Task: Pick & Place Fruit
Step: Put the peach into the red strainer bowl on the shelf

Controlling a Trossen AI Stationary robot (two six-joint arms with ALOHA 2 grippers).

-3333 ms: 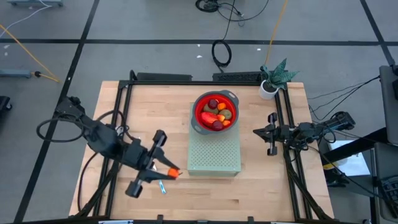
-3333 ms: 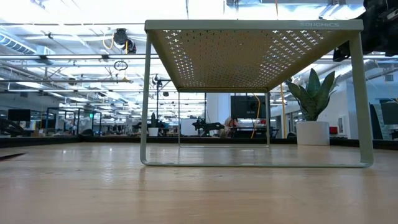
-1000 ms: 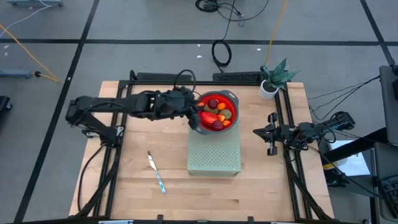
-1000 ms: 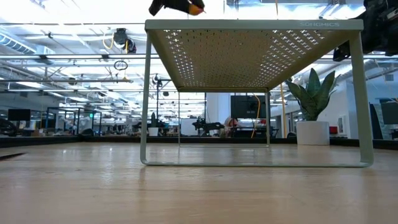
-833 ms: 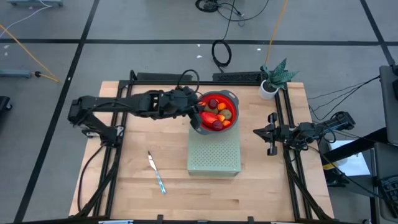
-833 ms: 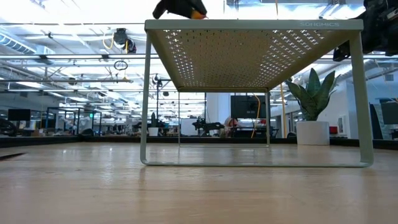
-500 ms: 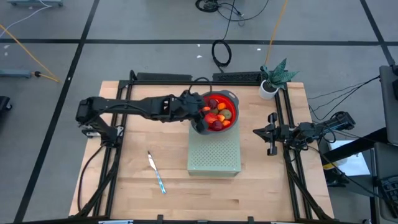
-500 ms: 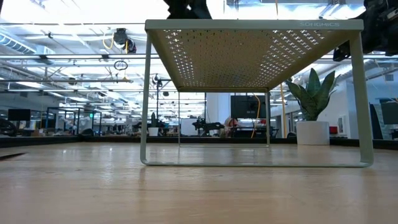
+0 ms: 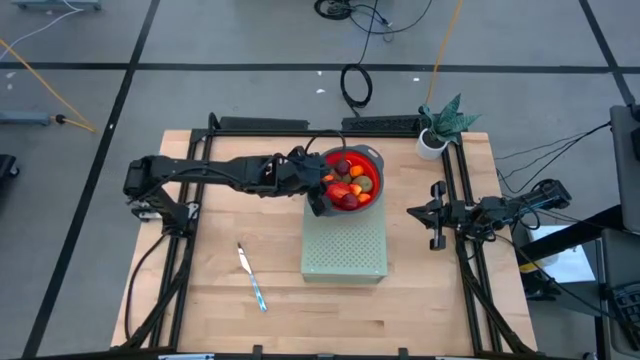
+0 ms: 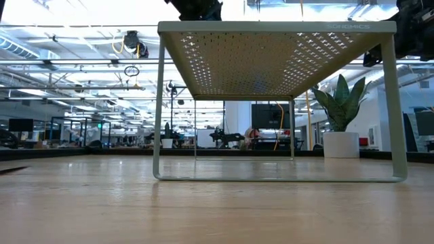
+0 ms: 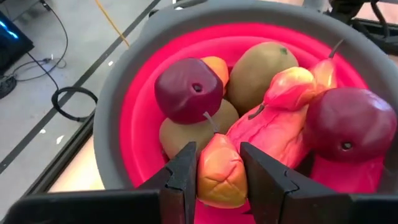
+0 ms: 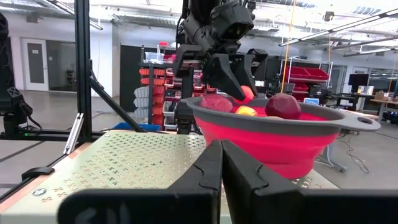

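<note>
A red bowl with a grey rim [image 9: 312, 196] stands on a pale green perforated riser [image 9: 345, 250] and holds fruit. In it are two dark red balls [image 11: 188, 89] [image 11: 351, 124], brown-green ovals [image 11: 261, 65], an elongated red-orange fruit [image 11: 273, 127] and a tiny orange ball [image 11: 216, 64]. My left gripper [image 9: 325, 187] reaches in over the bowl's left rim, shut on a small orange-yellow fruit [image 11: 221, 173]. My right gripper [image 9: 437, 215] waits shut at the table's right side, touching nothing. My left gripper pinches the small orange-yellow fruit by its two opposite sides [image 11: 205, 171] between its two fingers [image 11: 184, 174]. The fingers slant down into the bowl from the table's left. The fruit sits just over the fruit in the bowl; whether it rests on them I cannot tell.
A thin knife with a light-blue handle [image 9: 252, 278] lies on the wood left of the riser, toward the near edge. A potted plant [image 9: 440, 125] stands at the far right corner. Dark frame rails run along both sides of the table.
My left gripper has gone toward the table's far edge and down, over the bowl's left rim, rolling a little, still shut on the orange-yellow fruit. In the low view the fruit has dropped out of sight behind the riser's top.
</note>
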